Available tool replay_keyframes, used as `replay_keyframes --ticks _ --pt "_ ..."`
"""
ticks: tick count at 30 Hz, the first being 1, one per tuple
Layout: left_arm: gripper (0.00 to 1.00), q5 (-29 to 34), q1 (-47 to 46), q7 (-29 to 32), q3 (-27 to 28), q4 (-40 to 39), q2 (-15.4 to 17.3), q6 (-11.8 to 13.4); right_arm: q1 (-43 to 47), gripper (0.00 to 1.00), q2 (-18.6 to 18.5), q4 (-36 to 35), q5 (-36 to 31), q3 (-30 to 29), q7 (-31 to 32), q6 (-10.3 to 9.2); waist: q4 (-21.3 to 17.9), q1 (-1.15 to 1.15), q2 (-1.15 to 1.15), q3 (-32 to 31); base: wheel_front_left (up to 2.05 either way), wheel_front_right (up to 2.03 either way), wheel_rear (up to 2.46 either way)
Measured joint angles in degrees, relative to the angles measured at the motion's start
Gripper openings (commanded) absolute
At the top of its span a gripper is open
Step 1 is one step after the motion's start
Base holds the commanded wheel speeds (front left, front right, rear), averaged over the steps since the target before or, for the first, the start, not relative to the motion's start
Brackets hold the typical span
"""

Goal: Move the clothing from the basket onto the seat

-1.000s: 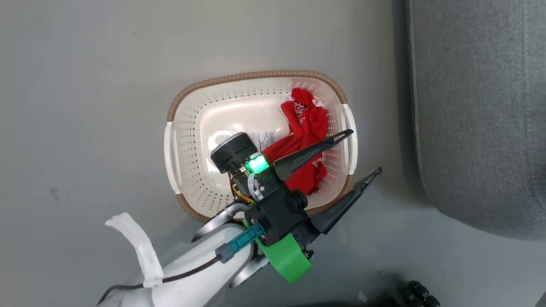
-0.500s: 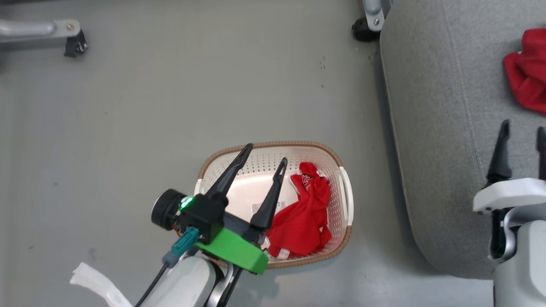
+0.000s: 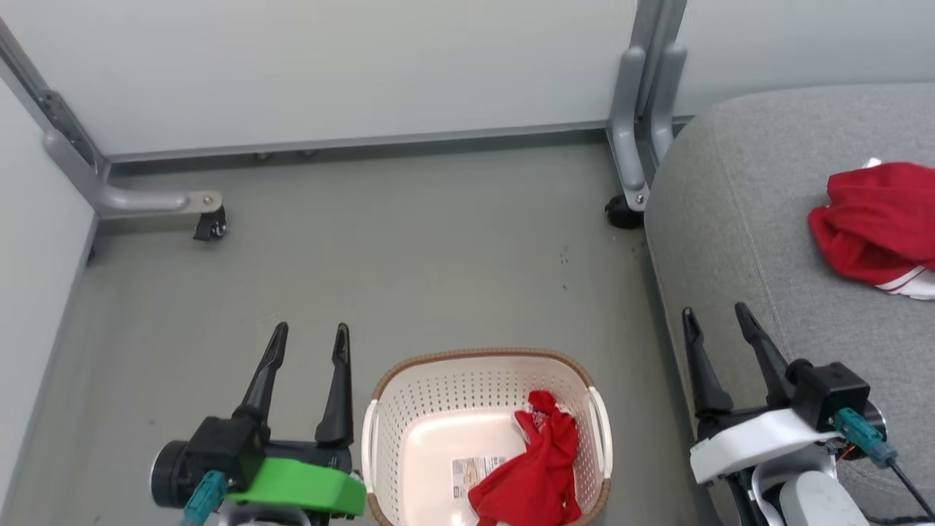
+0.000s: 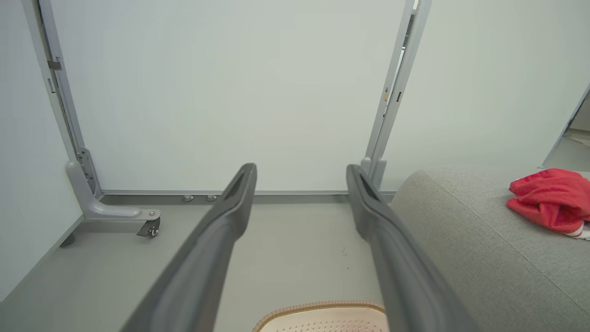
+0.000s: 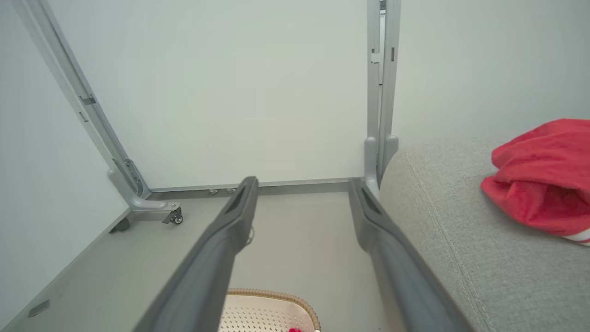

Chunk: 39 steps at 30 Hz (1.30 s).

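Left tool (image 3: 311, 329) is now withdrawn from basket (image 3: 467, 356); it and right tool (image 3: 714, 310) stand open, empty. Clothing (image 3: 537, 467) remains inside.

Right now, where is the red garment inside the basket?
Head view, bottom centre: the red garment lies bunched in the right half of the basket, beside the label, between the left gripper and right gripper.

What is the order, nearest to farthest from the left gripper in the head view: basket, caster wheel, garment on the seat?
1. Cream-white perforated plastic basket, right beside the left gripper.
2. Small black caster wheel, ahead-left.
3. Red fabric garment on the grey seat, far right.
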Motion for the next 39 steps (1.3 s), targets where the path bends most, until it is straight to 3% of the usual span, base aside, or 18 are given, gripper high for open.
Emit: replay_keyframes --ticks 8,20,39 --pt "1.0 2.71 8.53 -0.02 6.78 -1.82 -2.29 -2.63 8.1 1.0 0.01 -6.06 0.9 3.77 0.0 0.0 0.38 0.0 0.0 -5.96 0.0 0.0 0.0" --pt "1.0 7.33 11.69 -0.01 7.68 -1.58 -2.98 -6.01 11.22 1.0 -0.26 -6.26 0.15 3.99 0.0 0.0 -0.55 0.0 0.0 -8.41 0.0 0.0 0.0" --pt "1.0 7.32 11.47 -0.01 7.75 -0.86 -3.01 -6.39 11.34 1.0 -0.33 -6.08 -1.31 4.79 0.0 0.0 -0.15 0.0 0.0 -8.25 0.0 0.0 0.0"
